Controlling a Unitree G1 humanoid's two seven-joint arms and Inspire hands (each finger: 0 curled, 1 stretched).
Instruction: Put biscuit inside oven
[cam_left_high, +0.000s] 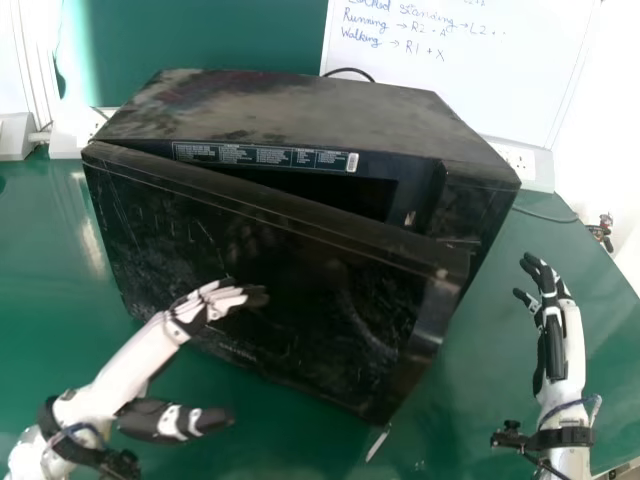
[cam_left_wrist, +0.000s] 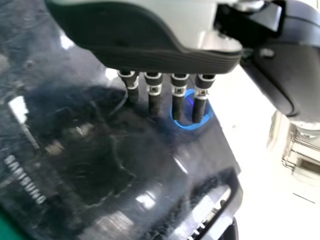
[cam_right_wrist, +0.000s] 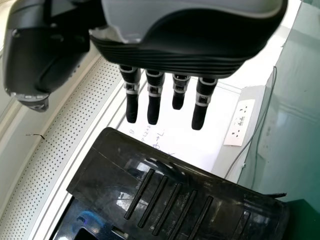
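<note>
The white-and-black mechanical left hand (cam_left_high: 205, 303), empty, fingers extended, is before the ajar door (cam_left_high: 250, 270) of the dusty black boxy oven (cam_left_high: 300, 108) on the smooth green table (cam_left_high: 475, 370); the matching right hand (cam_left_high: 553, 325), fingers relaxed, hangs beside it.

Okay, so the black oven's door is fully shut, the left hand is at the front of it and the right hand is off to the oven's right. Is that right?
Not quite: the door is ajar, as the head view shows. The left hand is at its front, and the right hand is off to the oven's right.
</note>
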